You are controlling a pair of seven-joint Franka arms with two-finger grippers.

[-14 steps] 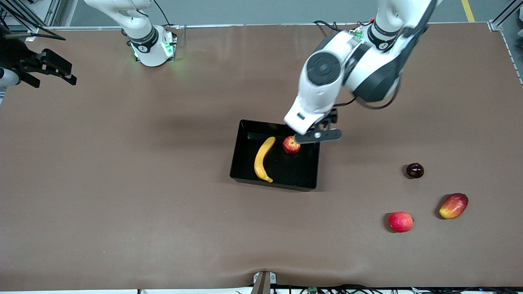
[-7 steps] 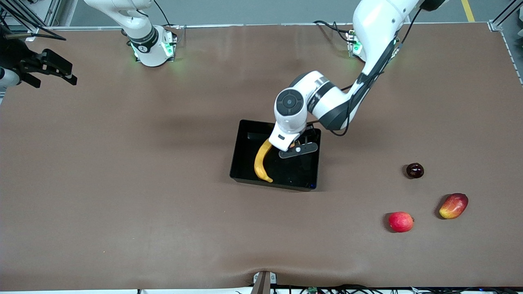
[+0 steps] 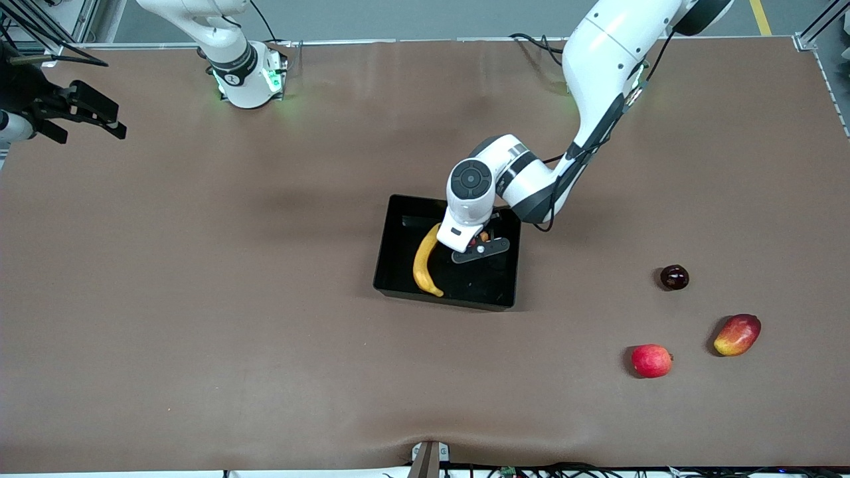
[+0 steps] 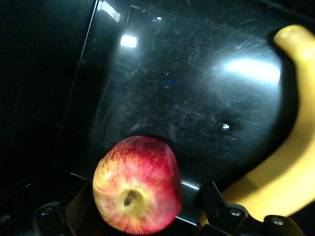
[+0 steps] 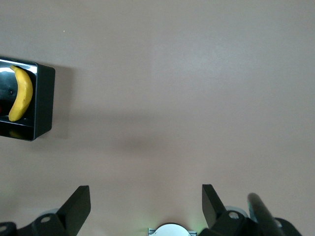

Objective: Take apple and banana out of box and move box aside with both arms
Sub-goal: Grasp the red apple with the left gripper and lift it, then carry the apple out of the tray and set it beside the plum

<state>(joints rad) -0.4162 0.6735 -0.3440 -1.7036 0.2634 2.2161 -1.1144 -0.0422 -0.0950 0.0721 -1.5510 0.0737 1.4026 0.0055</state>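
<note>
The black tray (image 3: 443,300) sits mid-table. The yellow banana (image 3: 425,262) lies in it, toward the right arm's end. The red apple with yellow streaks (image 4: 135,184) rests on the tray floor (image 4: 187,98) beside the banana (image 4: 275,187). In the front view the left wrist hides most of the apple (image 3: 483,236). My left gripper (image 4: 145,209) is low inside the tray and open, one finger on each side of the apple. My right gripper (image 3: 99,116) is open and empty, and waits at the right arm's end of the table. Its wrist view shows the tray (image 5: 43,103) and the banana (image 5: 22,96).
Three loose fruits lie on the brown table toward the left arm's end: a dark round fruit (image 3: 674,277), a red-and-yellow mango (image 3: 737,334) and a plain pinkish-red round fruit (image 3: 651,360) nearest the front camera.
My left arm has swung down into the tray, and its gripper now covers the apple. The apple, banana and tray have stayed put. The right arm has not moved.
</note>
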